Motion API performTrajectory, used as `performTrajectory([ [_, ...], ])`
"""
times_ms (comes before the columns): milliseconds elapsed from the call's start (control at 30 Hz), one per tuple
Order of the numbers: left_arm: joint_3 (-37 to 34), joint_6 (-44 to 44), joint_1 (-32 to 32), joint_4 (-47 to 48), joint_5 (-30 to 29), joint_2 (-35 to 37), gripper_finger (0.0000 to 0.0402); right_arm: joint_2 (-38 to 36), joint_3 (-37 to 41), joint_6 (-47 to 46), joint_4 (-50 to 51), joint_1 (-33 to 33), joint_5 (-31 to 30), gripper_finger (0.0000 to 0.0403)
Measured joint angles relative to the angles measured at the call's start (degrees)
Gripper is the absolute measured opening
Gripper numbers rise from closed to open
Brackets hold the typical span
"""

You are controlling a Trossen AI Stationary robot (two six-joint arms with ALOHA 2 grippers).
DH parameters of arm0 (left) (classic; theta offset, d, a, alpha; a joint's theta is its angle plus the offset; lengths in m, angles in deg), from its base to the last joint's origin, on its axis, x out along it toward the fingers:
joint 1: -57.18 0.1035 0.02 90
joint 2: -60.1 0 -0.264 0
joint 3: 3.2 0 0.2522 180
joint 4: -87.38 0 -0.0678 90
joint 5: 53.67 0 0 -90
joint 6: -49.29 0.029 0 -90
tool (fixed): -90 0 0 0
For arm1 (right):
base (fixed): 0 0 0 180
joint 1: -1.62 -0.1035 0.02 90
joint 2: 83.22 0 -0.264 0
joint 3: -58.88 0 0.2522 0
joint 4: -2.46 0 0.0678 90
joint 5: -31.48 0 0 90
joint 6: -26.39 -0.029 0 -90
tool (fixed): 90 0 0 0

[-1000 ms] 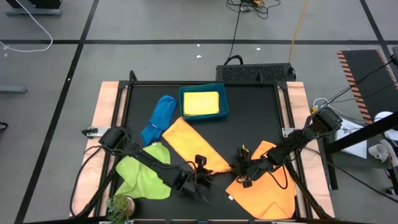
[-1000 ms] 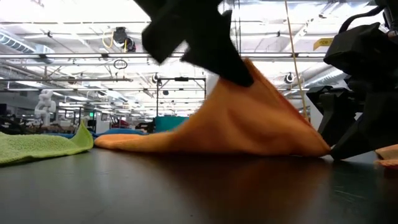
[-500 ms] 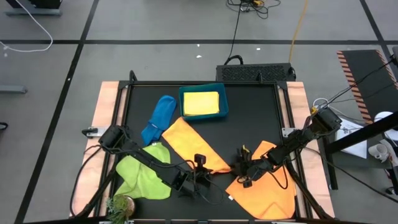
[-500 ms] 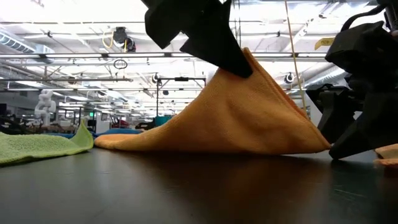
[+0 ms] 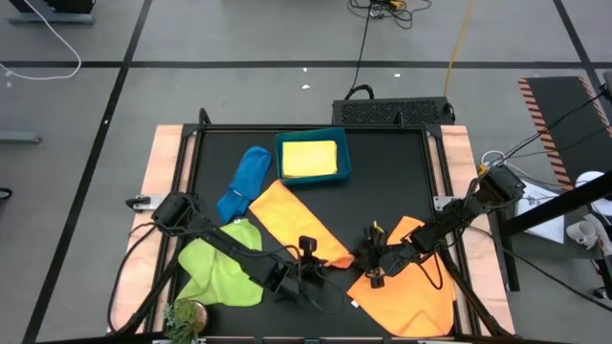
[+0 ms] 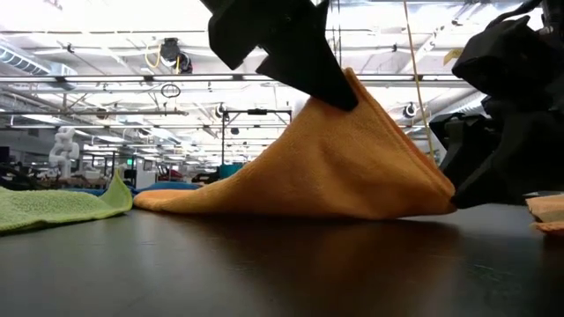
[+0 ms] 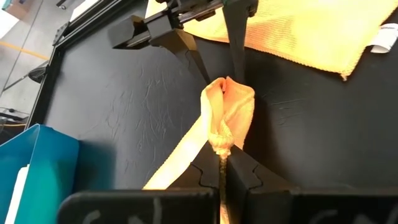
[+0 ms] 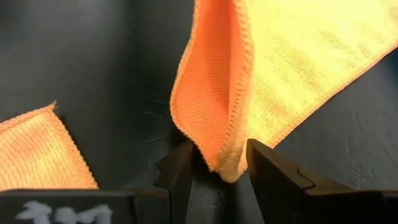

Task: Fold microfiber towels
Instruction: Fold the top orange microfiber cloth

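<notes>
**Two grippers on one orange towel**

We have the left gripper (image 7: 224, 163) clamped shut on a bunched corner of the long orange towel (image 5: 292, 222), raising it off the black table (image 5: 382, 182) into a tent. Our right gripper (image 8: 217, 167) sits low at the other lifted corner, jaws part-open with the doubled edge between them, not yet pinched.

The second orange towel (image 5: 411, 291) lies flat near the right arm; the lime green towel (image 5: 218, 268) and blue towel (image 5: 247, 180) lie on the left side, and the yellow towel (image 5: 308, 159) is in the teal bin (image 5: 344, 162).

Risks, as we judge them: closing too shallowly could catch only one layer, so the edge slips out; pulling apart unevenly could tug the cloth from our left pinch; the grippers stand near each other and could collide.

A white tag shows on the second towel's corner; we can read no writing.
</notes>
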Motion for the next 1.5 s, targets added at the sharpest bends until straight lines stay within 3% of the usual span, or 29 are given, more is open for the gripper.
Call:
performTrajectory([
  [233,0.00,0.02,-0.02,0.43,0.00,0.00,0.0001,-0.07,-0.07,-0.05,1.34,0.00,0.02,0.0113],
  [533,0.00,-0.07,-0.02,1.29,-0.02,0.00,0.0003,-0.09,-0.07,0.94,1.68,-0.15,0.04,0.0009],
  [733,0.00,1.36,-0.02,1.92,-0.25,0.34,0.0003,-1.00,-0.07,0.62,0.85,-0.15,0.30,0.0005],
  [933,0.00,3.10,-0.04,4.45,-3.45,5.30,0.0003,-9.06,-0.12,2.41,0.60,-0.39,0.22,0.0003],
  [1233,0.00,12.16,0.37,6.27,-6.45,17.51,0.0002,-28.01,-0.25,17.13,-1.50,-2.57,-3.10,0.0001],
  [1500,0.04,15.56,1.06,5.35,-6.21,28.29,0.0001,-37.07,-7.69,27.96,2.38,-2.64,-4.18,0.0000],
])
